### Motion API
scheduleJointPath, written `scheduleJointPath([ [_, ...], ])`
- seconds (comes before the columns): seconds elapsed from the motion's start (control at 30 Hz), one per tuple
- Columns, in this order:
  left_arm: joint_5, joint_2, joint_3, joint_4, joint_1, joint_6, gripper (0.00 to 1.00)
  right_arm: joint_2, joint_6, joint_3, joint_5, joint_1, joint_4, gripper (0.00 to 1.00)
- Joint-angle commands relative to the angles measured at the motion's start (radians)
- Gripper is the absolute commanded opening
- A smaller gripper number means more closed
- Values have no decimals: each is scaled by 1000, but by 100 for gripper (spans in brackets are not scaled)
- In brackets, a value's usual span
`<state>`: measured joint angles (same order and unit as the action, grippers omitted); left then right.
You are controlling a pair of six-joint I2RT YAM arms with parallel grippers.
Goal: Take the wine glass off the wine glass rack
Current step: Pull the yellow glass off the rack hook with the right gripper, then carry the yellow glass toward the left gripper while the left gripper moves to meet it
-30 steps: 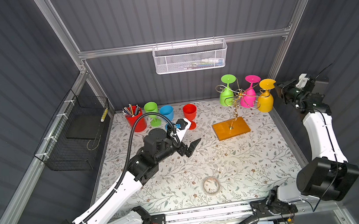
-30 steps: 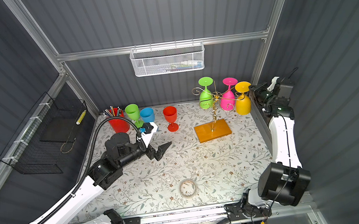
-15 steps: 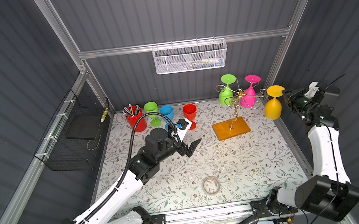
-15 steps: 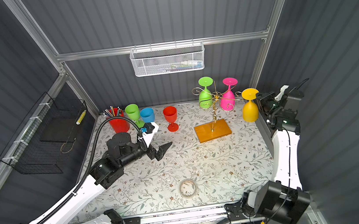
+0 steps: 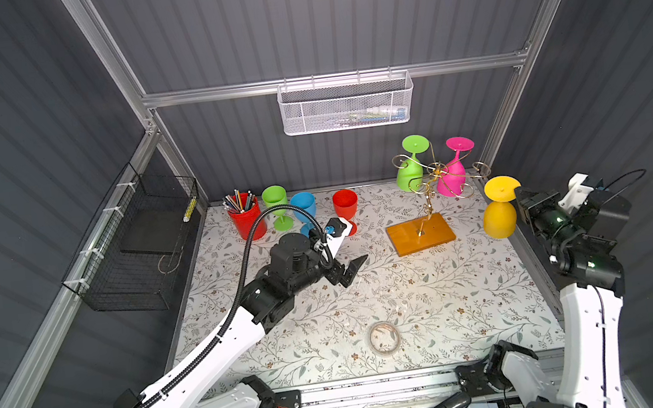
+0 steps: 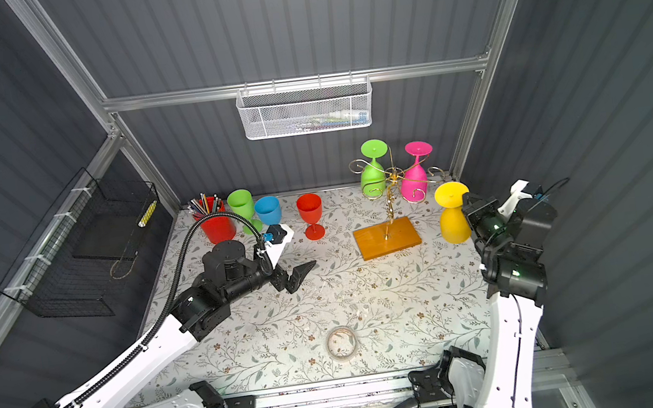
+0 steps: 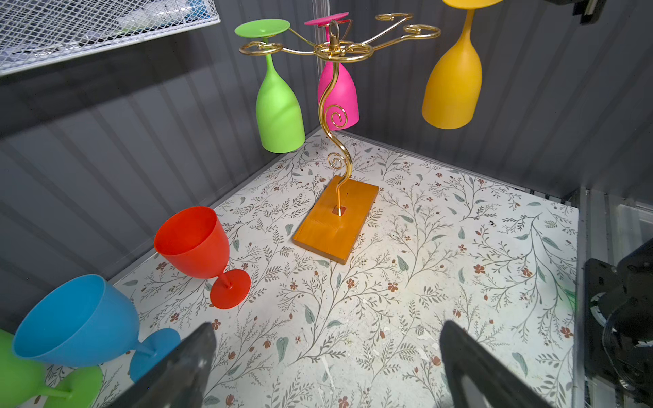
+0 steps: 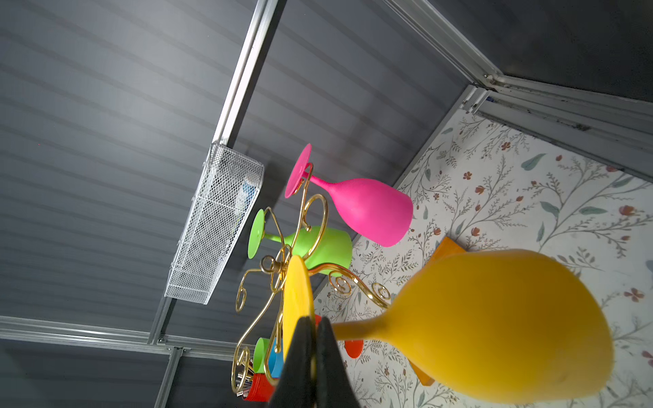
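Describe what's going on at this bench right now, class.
The right gripper is shut on the foot of the yellow glass, holding it upside down beside the rack, clear of its arms. A green glass and a pink glass hang on the rack. The left gripper is open and empty, hovering over the table near the red glass.
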<state>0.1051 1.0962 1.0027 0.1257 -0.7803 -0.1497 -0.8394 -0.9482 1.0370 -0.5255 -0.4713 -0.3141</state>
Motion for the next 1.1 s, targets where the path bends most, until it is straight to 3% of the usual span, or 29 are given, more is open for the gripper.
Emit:
scheduleJointPath([
  [0.0,-4,5,-15,-21,-5,11,99,64,23,-40,13,35,-65,0],
  [0.6,-57,18,-14,-10,-8,-3,99,255,28,-115,259,414,-219,0],
  [1.07,-111,40,-6,12,-17,-20,99,165,18,-172,487,798,-134,0],
])
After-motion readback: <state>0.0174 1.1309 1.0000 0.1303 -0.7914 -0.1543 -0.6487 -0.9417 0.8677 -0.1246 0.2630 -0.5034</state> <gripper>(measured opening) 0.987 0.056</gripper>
